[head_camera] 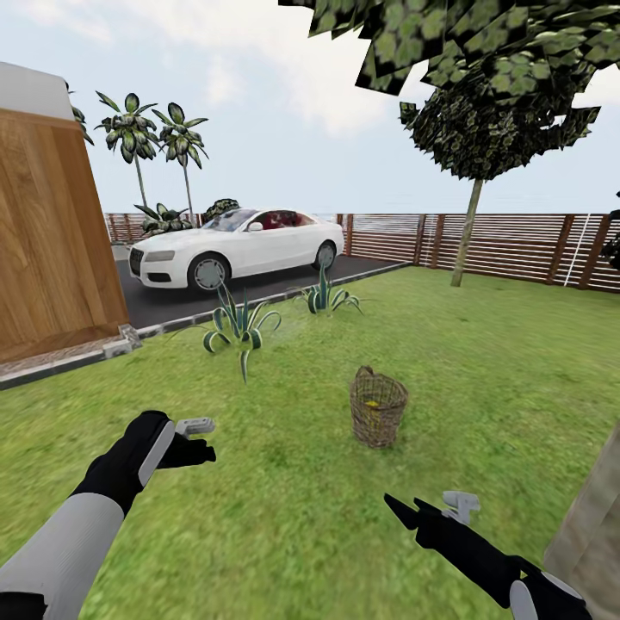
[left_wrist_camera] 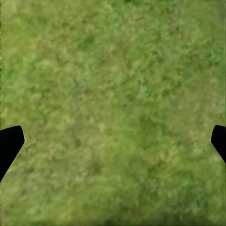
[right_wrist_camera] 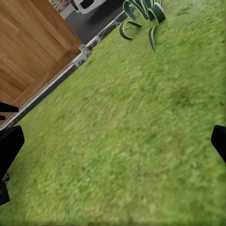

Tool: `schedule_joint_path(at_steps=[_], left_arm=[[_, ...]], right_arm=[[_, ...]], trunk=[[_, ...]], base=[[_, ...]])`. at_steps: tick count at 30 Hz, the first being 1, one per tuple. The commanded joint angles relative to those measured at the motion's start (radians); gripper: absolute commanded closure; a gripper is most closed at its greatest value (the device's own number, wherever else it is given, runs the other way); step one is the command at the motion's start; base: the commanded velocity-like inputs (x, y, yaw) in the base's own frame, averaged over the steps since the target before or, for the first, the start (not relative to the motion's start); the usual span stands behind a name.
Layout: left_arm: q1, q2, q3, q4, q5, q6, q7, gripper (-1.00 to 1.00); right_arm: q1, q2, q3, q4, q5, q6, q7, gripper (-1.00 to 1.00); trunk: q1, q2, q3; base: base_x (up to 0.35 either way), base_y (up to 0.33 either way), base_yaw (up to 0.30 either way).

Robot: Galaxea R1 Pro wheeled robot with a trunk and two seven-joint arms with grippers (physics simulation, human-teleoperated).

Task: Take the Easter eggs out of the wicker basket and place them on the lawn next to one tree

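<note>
The wicker basket (head_camera: 378,407) is standing upright on the lawn (head_camera: 482,362), something yellow showing inside. Both the left gripper (head_camera: 196,439) and right gripper (head_camera: 430,510) are hovering wide open, holding nothing.

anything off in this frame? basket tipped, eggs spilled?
Nothing stands out. The wicker basket stands upright on the lawn, something yellow inside, no eggs on the grass around it. The left gripper and right gripper are open and empty, short of the basket.

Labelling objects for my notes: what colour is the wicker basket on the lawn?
Brown open weave, with something yellow inside; the wicker basket shows best in the head view.
</note>
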Motion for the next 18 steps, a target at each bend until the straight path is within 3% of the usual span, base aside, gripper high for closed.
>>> schedule_joint_path(at_steps=[1,18], left_arm=[[-0.001,0.001,-0.004,-0.001,0.003,0.003,0.001,-1.0],[-0.001,0.001,-0.004,0.003,0.002,0.003,0.001,-1.0]], right_arm=[[-0.001,0.001,-0.002,0.0,-0.004,0.007,0.003,-1.0],[-0.001,0.001,-0.001,0.003,-0.004,0.007,0.003,-1.0]], trunk=[[-0.004,0.006,0.002],[-0.069,0.125,0.055]], base=[[0.0,0.0,0.0],[0.0,0.0,0.0]])
